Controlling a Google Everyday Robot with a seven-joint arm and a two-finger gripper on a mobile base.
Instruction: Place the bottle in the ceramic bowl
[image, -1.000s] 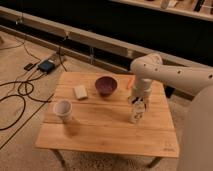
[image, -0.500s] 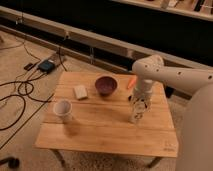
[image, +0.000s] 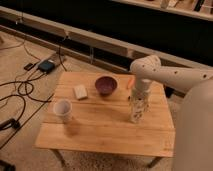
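Observation:
The dark purple-maroon ceramic bowl (image: 106, 85) stands at the back middle of the wooden table (image: 100, 135). My gripper (image: 138, 113) points straight down over the right side of the table, to the right of the bowl and a little nearer the front. The clear bottle (image: 136, 119) shows only as a pale see-through shape at the gripper's lower end, upright and at the table surface. The gripper largely covers it. The white arm (image: 165, 75) reaches in from the right.
A white cup (image: 62, 110) stands at the front left of the table. A pale sponge-like block (image: 80, 92) lies left of the bowl. A small orange object (image: 130, 82) lies behind the gripper. Cables and a power box (image: 46, 66) lie on the floor at left.

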